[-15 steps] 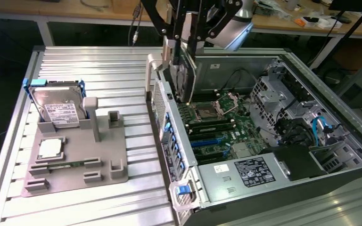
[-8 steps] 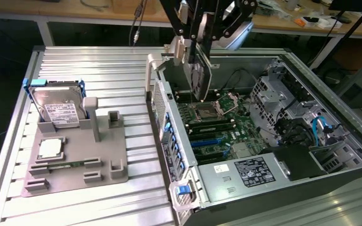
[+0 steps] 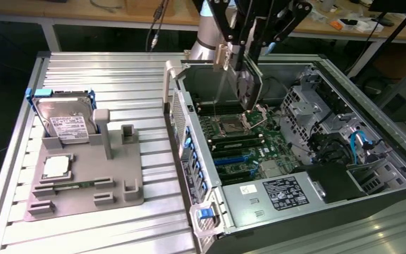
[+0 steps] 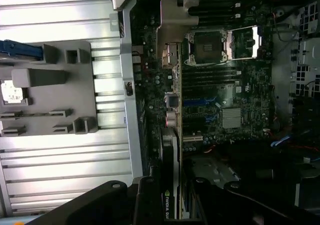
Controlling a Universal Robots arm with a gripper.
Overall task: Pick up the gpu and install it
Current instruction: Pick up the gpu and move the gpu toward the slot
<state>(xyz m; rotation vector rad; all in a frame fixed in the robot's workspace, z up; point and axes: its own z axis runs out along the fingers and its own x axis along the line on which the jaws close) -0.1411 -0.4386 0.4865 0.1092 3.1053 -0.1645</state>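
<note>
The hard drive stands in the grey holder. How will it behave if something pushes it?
The hard drive looks rigid and probably heavy for its size, being a metal box. It stands on edge, leaning in the grey holder, so a push may tip it.

Arm: grey arm (image 3: 204, 39) at 12 o'clock in the exterior view, reaching toward 6 o'clock.
Gripper: gripper (image 3: 249, 53) points straight down, jaws partly closed, clamping the gpu (image 3: 247, 87).
Fingers: black fingers (image 4: 145, 197) press the card's two faces.
</note>
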